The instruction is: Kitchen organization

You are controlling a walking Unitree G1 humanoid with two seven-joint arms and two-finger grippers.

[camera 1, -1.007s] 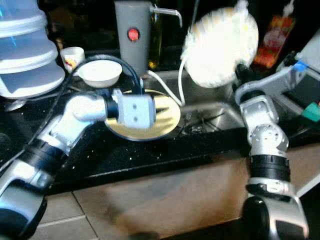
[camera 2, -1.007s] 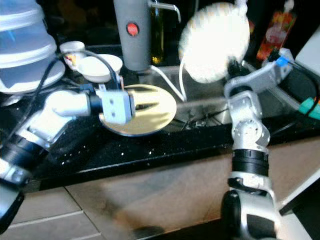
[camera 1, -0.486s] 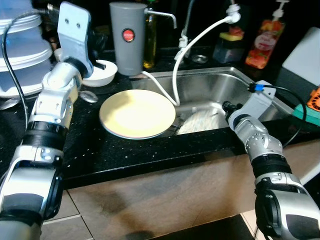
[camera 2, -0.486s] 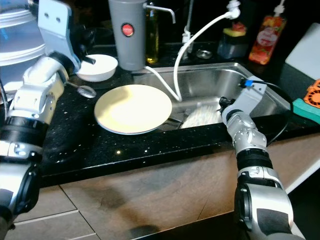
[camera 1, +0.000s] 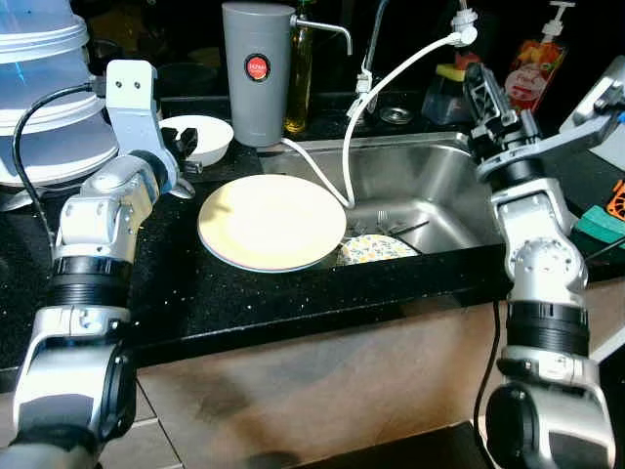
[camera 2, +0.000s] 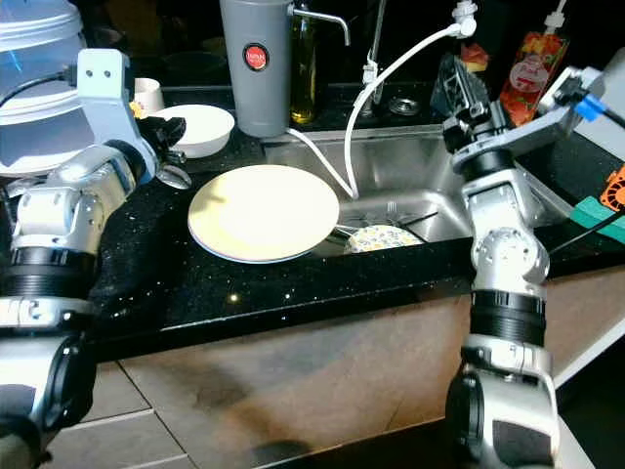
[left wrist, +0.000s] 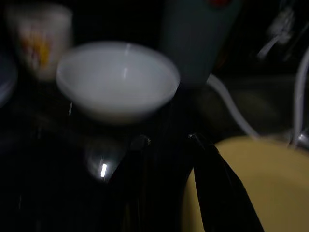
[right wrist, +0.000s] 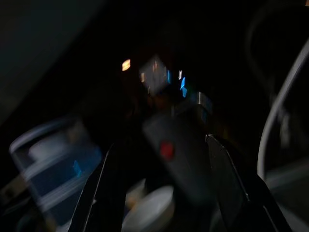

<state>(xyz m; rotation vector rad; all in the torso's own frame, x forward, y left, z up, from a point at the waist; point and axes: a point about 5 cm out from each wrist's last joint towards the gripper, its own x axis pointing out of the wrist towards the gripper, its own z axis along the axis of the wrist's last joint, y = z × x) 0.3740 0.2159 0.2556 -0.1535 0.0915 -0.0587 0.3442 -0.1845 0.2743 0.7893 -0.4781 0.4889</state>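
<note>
A large pale yellow plate (camera 1: 270,221) lies on the black counter (camera 1: 195,303) beside the sink (camera 1: 430,171). A patterned plate (camera 1: 376,248) rests in the sink with cutlery. My left gripper (left wrist: 166,140) is open and empty, hovering low over the counter between the yellow plate's rim and a white bowl (camera 1: 200,137), near a metal spoon (camera 2: 174,177). My right gripper (camera 1: 485,90) is raised above the sink's right side, fingers pointing up, open with nothing in it.
A grey canister with a red button (camera 1: 257,70) stands behind the plate. A white hose (camera 1: 391,93) arcs from the tap into the sink. Stacked plastic containers (camera 1: 44,93) sit far left, a small cup (camera 2: 146,95) by the bowl, a red bottle (camera 1: 532,73) back right.
My right arm has lifted out of the sink, and the patterned plate now lies in the basin. My left arm has turned and moved across toward the bowl and spoon.
</note>
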